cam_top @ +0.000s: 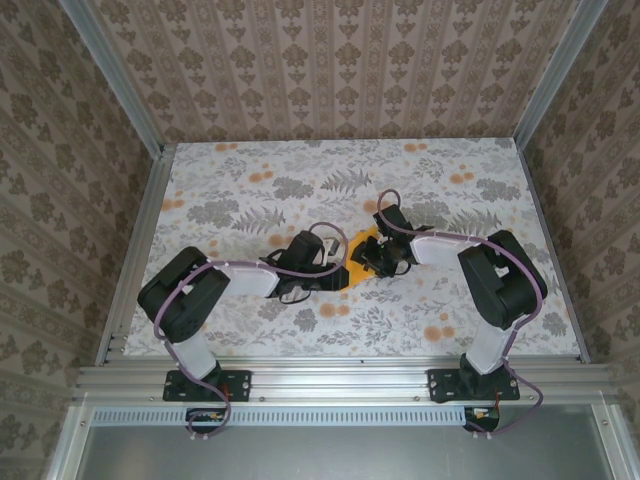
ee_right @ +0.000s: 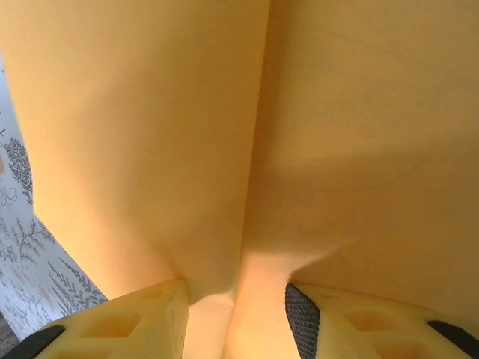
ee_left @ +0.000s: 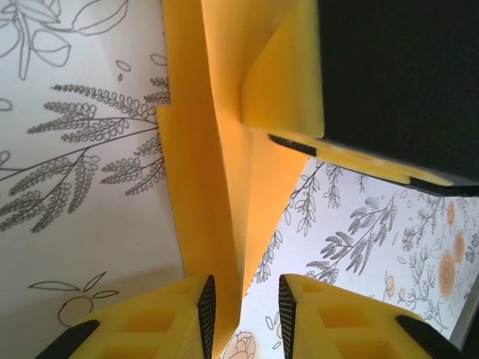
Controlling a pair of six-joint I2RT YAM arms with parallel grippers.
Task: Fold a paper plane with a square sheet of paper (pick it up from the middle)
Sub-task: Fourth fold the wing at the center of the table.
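Note:
The bright orange sheet of paper (cam_top: 354, 270) lies folded and creased at the table's middle, between both grippers. My left gripper (cam_top: 335, 262) reaches it from the left. In the left wrist view a long folded strip of the paper (ee_left: 217, 149) runs down between my left gripper (ee_left: 247, 307) jaws; it rests against the left pad, with a gap to the right pad. My right gripper (cam_top: 377, 258) comes from the right, and one of its yellow fingers (ee_left: 284, 90) presses on the paper. A raised crease of the paper (ee_right: 224, 112) sits between the spread jaws of my right gripper (ee_right: 236, 314).
The table (cam_top: 250, 180) has a grey leaf and orange flower print. Aluminium rails (cam_top: 330, 378) frame its near edge and sides, and patterned walls (cam_top: 330, 60) enclose it. Both arm bases stand at the near edge.

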